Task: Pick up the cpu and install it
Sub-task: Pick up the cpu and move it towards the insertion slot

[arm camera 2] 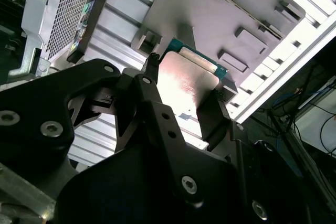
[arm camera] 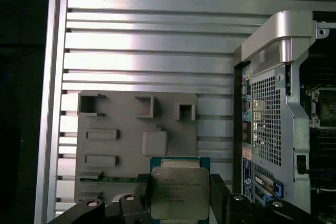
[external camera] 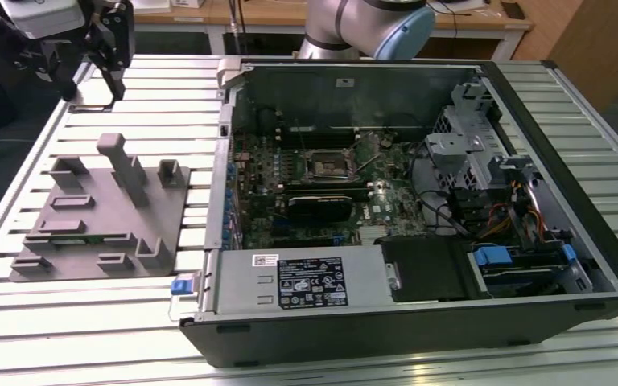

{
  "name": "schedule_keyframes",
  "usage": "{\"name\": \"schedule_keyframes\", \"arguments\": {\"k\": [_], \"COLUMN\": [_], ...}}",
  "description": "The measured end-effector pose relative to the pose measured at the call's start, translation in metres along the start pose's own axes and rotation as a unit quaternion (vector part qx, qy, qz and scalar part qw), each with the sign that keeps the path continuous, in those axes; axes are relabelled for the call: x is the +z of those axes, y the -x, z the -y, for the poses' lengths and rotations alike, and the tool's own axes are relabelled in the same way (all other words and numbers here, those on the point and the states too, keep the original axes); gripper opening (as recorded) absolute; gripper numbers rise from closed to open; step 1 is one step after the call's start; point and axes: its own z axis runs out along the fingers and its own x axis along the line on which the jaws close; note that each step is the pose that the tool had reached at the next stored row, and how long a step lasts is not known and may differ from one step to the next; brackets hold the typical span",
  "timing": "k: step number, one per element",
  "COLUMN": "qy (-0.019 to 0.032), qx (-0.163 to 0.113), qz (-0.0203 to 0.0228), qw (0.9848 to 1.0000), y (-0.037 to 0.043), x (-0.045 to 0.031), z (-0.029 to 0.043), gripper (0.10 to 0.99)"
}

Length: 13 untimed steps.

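The cpu (arm camera: 178,196), a small square chip with a silvery top and green edge, sits between my black fingers (arm camera: 218,192) in both wrist views. My gripper (arm camera: 179,184) is shut on the cpu (arm camera 2: 184,82), held above the grey tray (arm camera: 121,124). In the exterior view my gripper (external camera: 96,80) hangs at the far left corner of the slatted table, beyond the tray (external camera: 94,217). The dark socket (external camera: 328,165) with its metal frame lies on the motherboard inside the open computer case (external camera: 417,201), well to the exterior view's right of the gripper.
The grey tray has several raised posts (external camera: 126,169) and slots. The case's metal walls (external camera: 223,153) stand between gripper and motherboard. A white-labelled power supply box (external camera: 303,277) fills the case's near corner. Cables and a drive cage (external camera: 481,153) crowd its right side.
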Motion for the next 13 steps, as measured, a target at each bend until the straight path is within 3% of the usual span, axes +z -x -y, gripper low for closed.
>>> {"name": "schedule_keyframes", "arguments": {"k": [13], "qy": [0.0000], "qx": [0.000], "qz": [-0.0001], "qw": [1.0000], "y": [0.0074], "x": [0.0000], "z": [0.0001], "gripper": [0.545]}}
